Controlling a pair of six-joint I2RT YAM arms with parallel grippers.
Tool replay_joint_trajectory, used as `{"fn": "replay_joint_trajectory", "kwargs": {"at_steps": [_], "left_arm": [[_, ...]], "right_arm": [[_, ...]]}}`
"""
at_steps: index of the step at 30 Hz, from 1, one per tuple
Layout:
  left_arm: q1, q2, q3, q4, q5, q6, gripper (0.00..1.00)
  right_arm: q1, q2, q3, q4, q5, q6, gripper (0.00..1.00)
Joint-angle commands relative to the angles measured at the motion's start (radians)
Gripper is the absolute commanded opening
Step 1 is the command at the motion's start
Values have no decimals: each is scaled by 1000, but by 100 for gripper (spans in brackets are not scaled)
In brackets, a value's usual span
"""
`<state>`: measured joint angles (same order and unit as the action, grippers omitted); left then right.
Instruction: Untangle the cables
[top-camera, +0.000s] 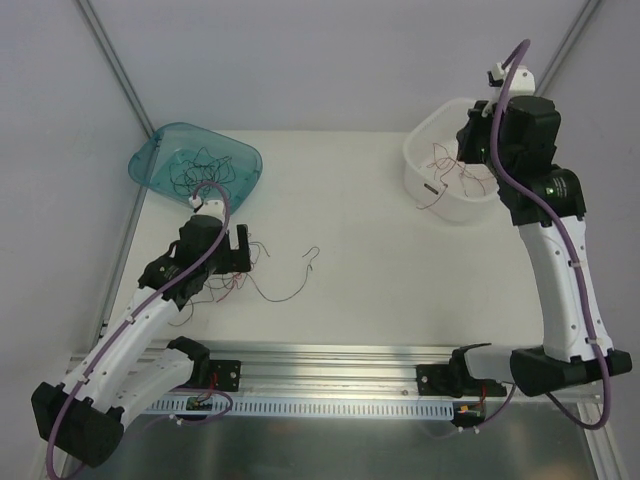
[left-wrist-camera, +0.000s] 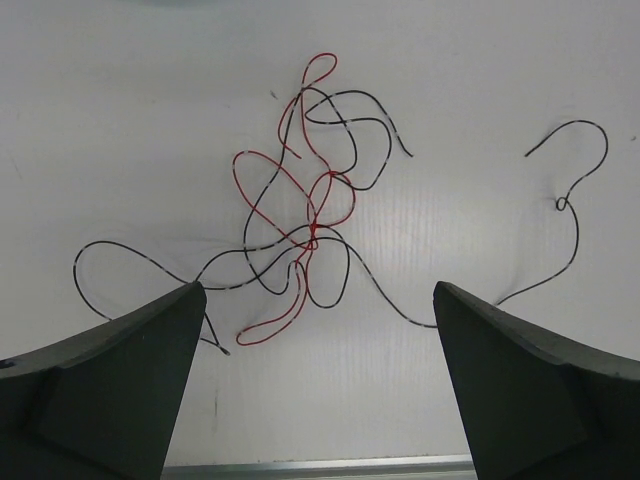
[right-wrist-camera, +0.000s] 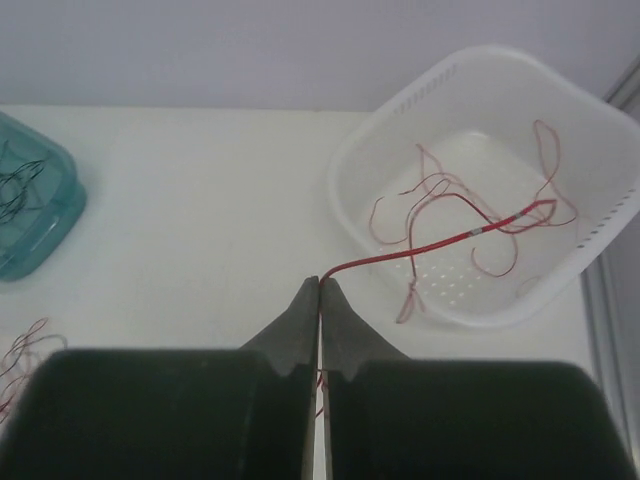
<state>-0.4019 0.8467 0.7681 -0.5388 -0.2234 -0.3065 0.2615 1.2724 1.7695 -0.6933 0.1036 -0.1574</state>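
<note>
Top external, from the near edge outward. Shows both arm bases bolted to a metal rail (top-camera: 330, 362) at the front of the white table (top-camera: 400, 270).

Just past the rail, on the left: left gripper (top-camera: 222, 243) above the table top, jaws spread wide, holding nothing. Beneath and just beside it, the cables (top-camera: 235, 283), a loose tangle of thin red and black strands lying flat on the table.

Left wrist view, closer in. Shows the same cables (left-wrist-camera: 312, 232) ahead of the left gripper (left-wrist-camera: 320, 290), between its two dark fingers (left-wrist-camera: 130, 370) and touching neither. Red loops knotted at the middle, black strands curling around them. Off to the right, a long black strand (left-wrist-camera: 575, 215) trailing out of the tangle and ending in a small hook (top-camera: 313, 255).

Farther back, at the far left corner: a teal container (top-camera: 245, 160) with black strands (top-camera: 205, 165) inside.

At the far right: a white basket (top-camera: 415, 160) with red strands (top-camera: 450, 172) on its floor. Over it in this view, the raised right gripper (top-camera: 472, 140).

Right wrist view: right gripper (right-wrist-camera: 320, 285) pressed shut, pinching a red strand (right-wrist-camera: 400, 255) that runs from the fingertips over the rim of the white basket (right-wrist-camera: 345, 200) to the other red strands (right-wrist-camera: 440, 195).
</note>
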Motion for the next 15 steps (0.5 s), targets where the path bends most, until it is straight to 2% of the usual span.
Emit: {"fn": "replay_joint_trajectory", "kwargs": {"at_steps": [1, 4, 7, 12, 14, 15], "left_arm": [[8, 14, -21, 0, -99, 46, 99], [14, 32, -16, -1, -73, 46, 99], [14, 46, -18, -1, -60, 47, 99], [15, 55, -20, 0, -53, 43, 99], [17, 58, -18, 0, -51, 41, 99], [18, 60, -20, 0, -51, 40, 99]], "right_arm": [[-63, 79, 25, 176, 99, -93, 1], [-132, 169, 31, 332, 102, -110, 1], [-192, 284, 65, 411, 76, -113, 1], [-245, 499, 203, 403, 62, -119, 1], [-251, 547, 231, 405, 105, -120, 10], [-251, 567, 238, 400, 117, -111, 26]]}}
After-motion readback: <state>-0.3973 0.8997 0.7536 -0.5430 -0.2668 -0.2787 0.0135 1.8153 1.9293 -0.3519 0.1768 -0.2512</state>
